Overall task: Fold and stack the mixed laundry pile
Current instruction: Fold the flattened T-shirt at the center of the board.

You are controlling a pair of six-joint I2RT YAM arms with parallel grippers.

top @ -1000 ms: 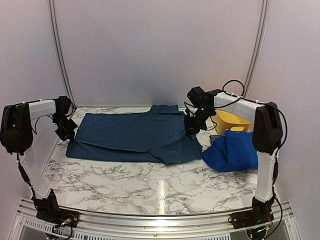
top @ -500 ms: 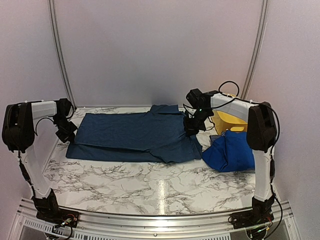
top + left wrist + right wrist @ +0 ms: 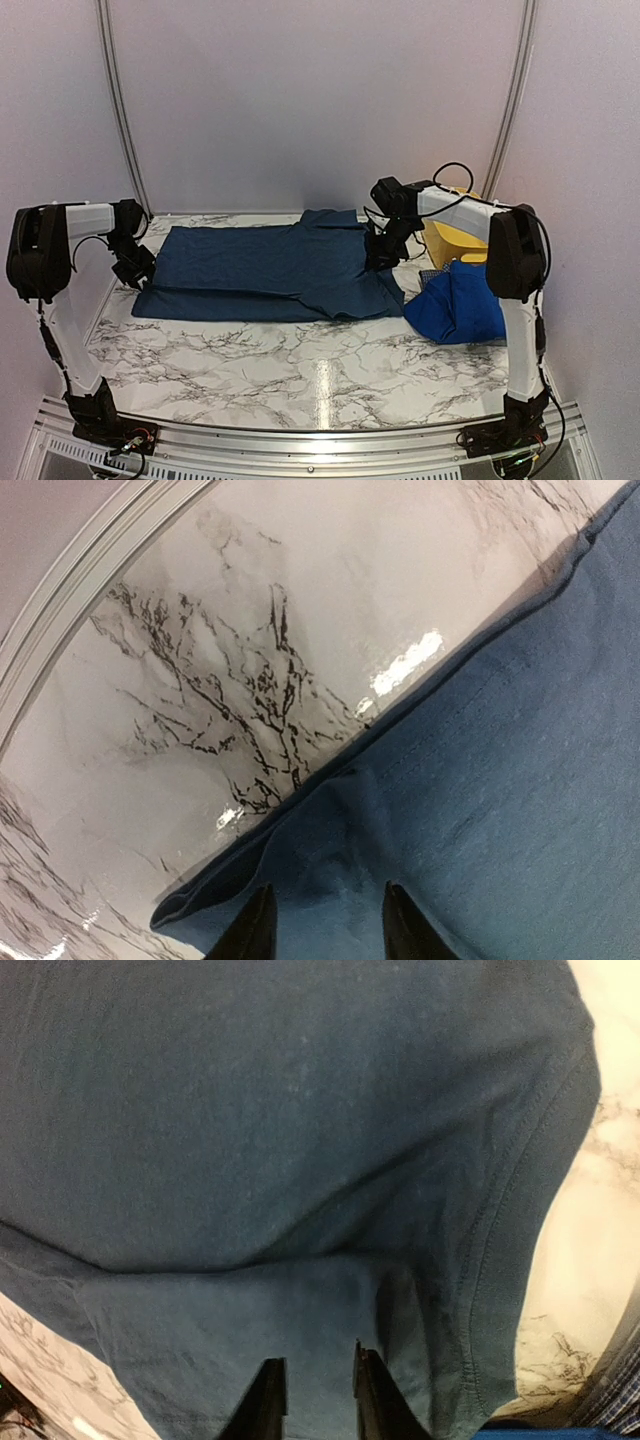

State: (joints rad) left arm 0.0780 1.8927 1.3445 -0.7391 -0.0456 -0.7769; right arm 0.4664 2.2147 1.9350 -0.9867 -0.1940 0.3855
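The dark denim-blue garment [image 3: 260, 270] lies spread flat across the far side of the marble table [image 3: 300, 370]. The left gripper [image 3: 325, 930] sits at its left corner, fingers parted over the cloth. The right gripper [image 3: 315, 1400] is down near the right hem, gap narrow; pinching or not, I can't tell. The royal-blue garment [image 3: 462, 305] is heaped just beside, with the checked shirt [image 3: 429, 273] and yellow tub [image 3: 458, 240] crowding behind.

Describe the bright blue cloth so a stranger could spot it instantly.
Start at the marble table and go to its right side, just in front of the yellow tub. The crumpled royal-blue garment lies there, far brighter and smaller than the dark denim-blue garment spread flat beside it.
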